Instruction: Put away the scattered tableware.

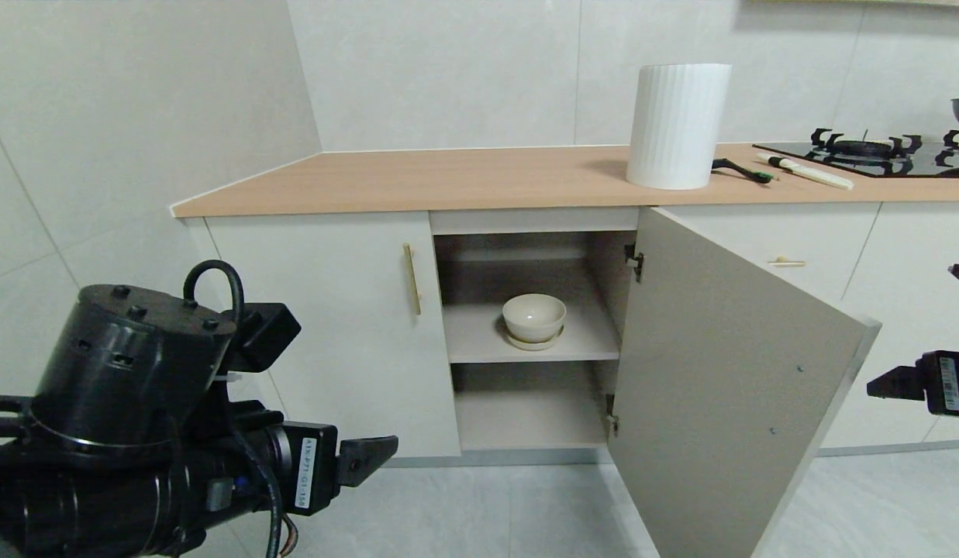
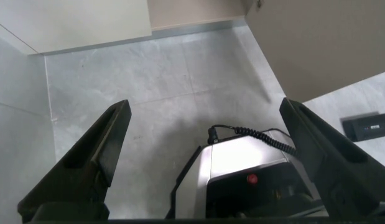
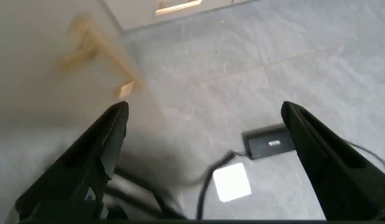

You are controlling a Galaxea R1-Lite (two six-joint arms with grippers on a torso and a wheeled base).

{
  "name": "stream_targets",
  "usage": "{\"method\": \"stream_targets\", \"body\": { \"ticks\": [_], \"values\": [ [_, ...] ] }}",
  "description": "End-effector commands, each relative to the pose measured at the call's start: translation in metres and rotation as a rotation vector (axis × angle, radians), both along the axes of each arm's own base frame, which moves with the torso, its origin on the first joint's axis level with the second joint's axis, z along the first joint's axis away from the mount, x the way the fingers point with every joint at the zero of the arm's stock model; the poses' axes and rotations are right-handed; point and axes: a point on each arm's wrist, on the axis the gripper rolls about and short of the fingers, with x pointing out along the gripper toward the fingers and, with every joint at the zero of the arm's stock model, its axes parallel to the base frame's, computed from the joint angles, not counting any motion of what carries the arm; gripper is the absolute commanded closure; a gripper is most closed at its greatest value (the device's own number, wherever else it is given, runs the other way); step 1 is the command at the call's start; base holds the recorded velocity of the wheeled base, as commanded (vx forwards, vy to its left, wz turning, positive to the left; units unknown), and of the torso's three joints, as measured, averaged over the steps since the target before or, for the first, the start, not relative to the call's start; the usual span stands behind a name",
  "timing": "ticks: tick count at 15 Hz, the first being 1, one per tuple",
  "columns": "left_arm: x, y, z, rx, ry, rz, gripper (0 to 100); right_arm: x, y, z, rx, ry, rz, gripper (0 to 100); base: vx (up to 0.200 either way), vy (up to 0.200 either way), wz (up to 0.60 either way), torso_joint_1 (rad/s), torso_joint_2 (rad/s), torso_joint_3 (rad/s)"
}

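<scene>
- 1 bowl [image 1: 533, 316], round, smooth and cream, glazed like ceramic, sits upright on 1 shallow saucer [image 1: 533, 342] of the same colour
- Both stand on the upper of 2 flat grey shelves [image 1: 479, 341] in the open cabinet, near the shelf's middle
- 1 cabinet door [image 1: 727, 372], a plain matt grey panel, is swung wide open to the right; the closed door on the left carries 1 slim brass bar handle [image 1: 412, 279]
- Left gripper [image 2: 204, 107]: 2 black wedge fingers spread wide with nothing between them, over the grey floor tiles, low in front of the closed door
- Right gripper [image 3: 206, 109]: 2 fingers likewise spread and holding nothing, close to a pale door with a brass handle [image 3: 96, 50]
- The wood-grain counter [image 1: 448, 178] above holds 1 tall white ribbed cylinder [image 1: 677, 124]
- Just beside it lie 2 long utensils: 1 dark-handled brush [image 1: 741, 170] and 1 pale one [image 1: 808, 172]
- 1 black glass hob [image 1: 867, 155] with cast pan supports sits at the far right
</scene>
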Motion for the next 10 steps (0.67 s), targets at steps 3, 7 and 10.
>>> {"method": "stream_targets", "body": {
  "ticks": [3, 7, 10],
  "values": [
    [0.001, -0.001, 0.001, -0.007, -0.005, 0.004, 0, 0.031, -0.005, -0.023, 0.035, 0.020, -0.053, 0, 0.000, 0.000, 0.00, 0.000, 0.00, 0.000],
    [0.001, -0.001, 0.003, -0.018, -0.018, 0.004, 0, 0.036, -0.002, -0.026, 0.052, 0.008, -0.051, 0, 0.000, 0.000, 0.00, 0.000, 0.00, 0.000],
    [0.001, -0.001, 0.003, -0.020, -0.019, 0.005, 0, 0.041, 0.009, -0.029, 0.122, -0.015, -0.031, 0, 0.000, 0.000, 0.00, 0.000, 0.00, 0.000]
  ]
}}
